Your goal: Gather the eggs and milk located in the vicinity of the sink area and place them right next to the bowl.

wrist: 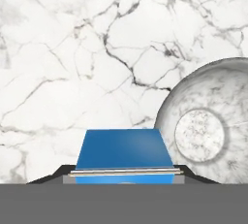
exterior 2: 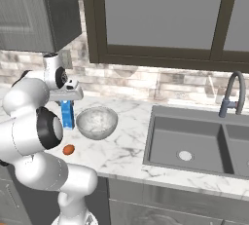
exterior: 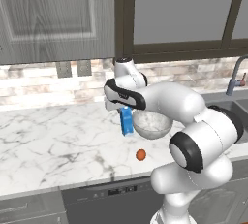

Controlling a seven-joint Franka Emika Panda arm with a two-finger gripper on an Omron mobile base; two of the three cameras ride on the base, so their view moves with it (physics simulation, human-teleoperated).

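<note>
The blue milk carton (exterior: pixel 127 122) (exterior 2: pixel 67 114) (wrist: pixel 125 150) hangs upright in my gripper above the marble counter, just left of the speckled bowl (exterior: pixel 152 124) (exterior 2: pixel 97 121) (wrist: pixel 208 126). My gripper (exterior: pixel 123 107) (exterior 2: pixel 68 101) (wrist: pixel 125 175) comes down on the carton's top, with a dark finger close against each side, shut on it. The orange-brown egg (exterior: pixel 141 154) (exterior 2: pixel 68 149) lies on the counter in front of the bowl, nearer the front edge. The dark double-basin sink (exterior 2: pixel 194 143) (exterior: pixel 240 110) lies to the right.
A curved grey faucet (exterior 2: pixel 232 95) (exterior: pixel 236 78) rises behind the sink. The marble counter (exterior: pixel 53 136) stretches wide to the left of the carton. Grey cabinets and a dark-framed window hang above the brick backsplash. My own arm fills the space right of the bowl in the left base view.
</note>
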